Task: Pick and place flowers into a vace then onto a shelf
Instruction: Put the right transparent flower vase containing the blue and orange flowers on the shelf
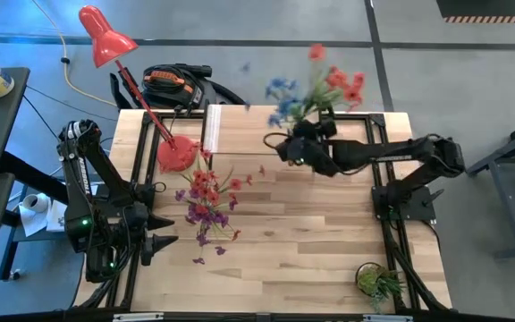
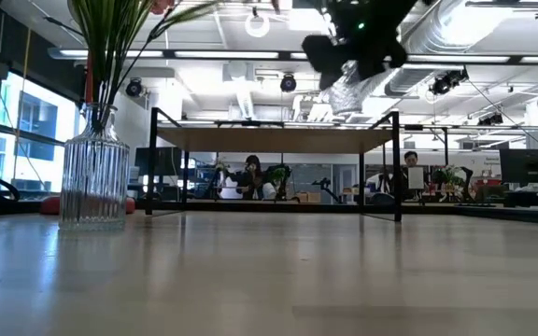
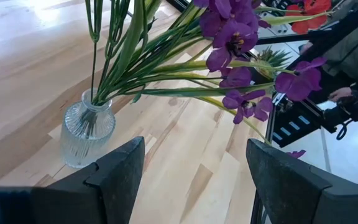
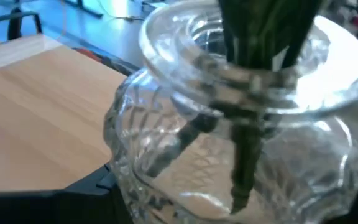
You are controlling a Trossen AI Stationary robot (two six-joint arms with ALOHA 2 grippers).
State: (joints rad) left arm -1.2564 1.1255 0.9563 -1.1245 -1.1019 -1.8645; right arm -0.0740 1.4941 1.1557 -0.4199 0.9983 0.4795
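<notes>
**Vase in the air, shelf top not yet reached**

Glass vase (image 4: 241, 143) with its bunch of blue and red flowers (image 1: 316, 89) sits clamped between the fingers of the right gripper (image 1: 304, 148). The green stems run down through the neck just ahead of the claw. In the low view the load hangs directly under the claw and above the plank of the shelf (image 2: 274, 140), clear of it.

To do this step well, I judge the vase should be kept upright and lowered slowly until its base rests flat on the plank, back from the edge. Only then should the fingers part. The tall sprays make it top-heavy, so any tilt on release could tip it. The claw should back straight away from the glass so it does not brush the blossoms.

The right arm is stretched high across the table's far side, its wrist level and pointing toward the shelf.

The left gripper (image 3: 191, 180) waits with its fingers spread wide and empty. Ahead of it, a little apart, a second ribbed vase (image 3: 87, 134) of red and purple flowers stands on the table.
</notes>
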